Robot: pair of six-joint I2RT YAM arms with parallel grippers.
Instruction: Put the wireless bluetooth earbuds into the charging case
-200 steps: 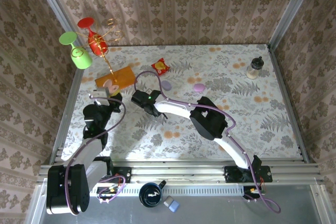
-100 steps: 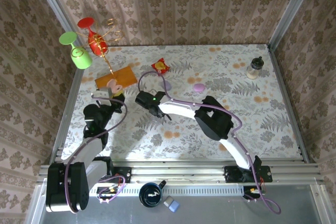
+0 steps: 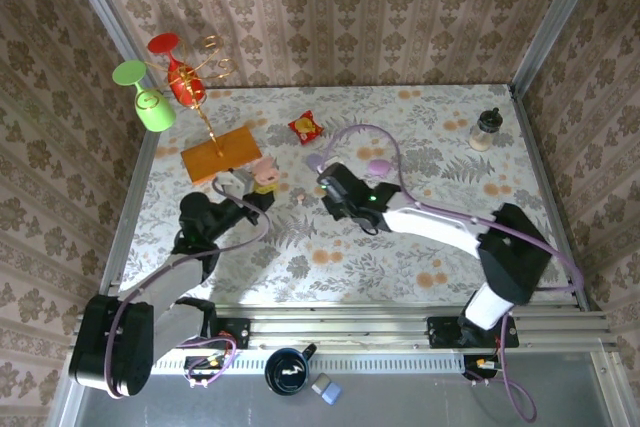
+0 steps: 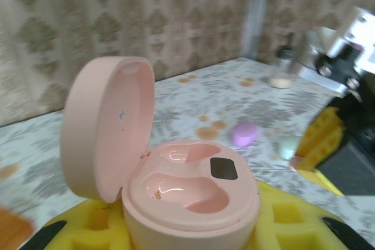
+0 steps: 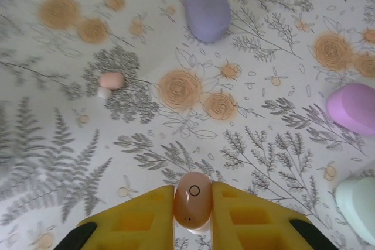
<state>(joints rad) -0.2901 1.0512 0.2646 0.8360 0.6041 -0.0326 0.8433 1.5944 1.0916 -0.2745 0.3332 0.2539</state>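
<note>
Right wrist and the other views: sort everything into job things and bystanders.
Job: open pink case in left claw; pink earbud in right claw; loose pink earbud on table.
Lying about: lilac case; purple case; mint case; snack packet; jar; goblet stand.

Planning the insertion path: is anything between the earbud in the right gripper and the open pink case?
Nothing tall. The right gripper is shut on a pink earbud; the left gripper holds the open pink case. Between them on the table lies only a second, loose earbud, likely low enough to pass over.
</note>
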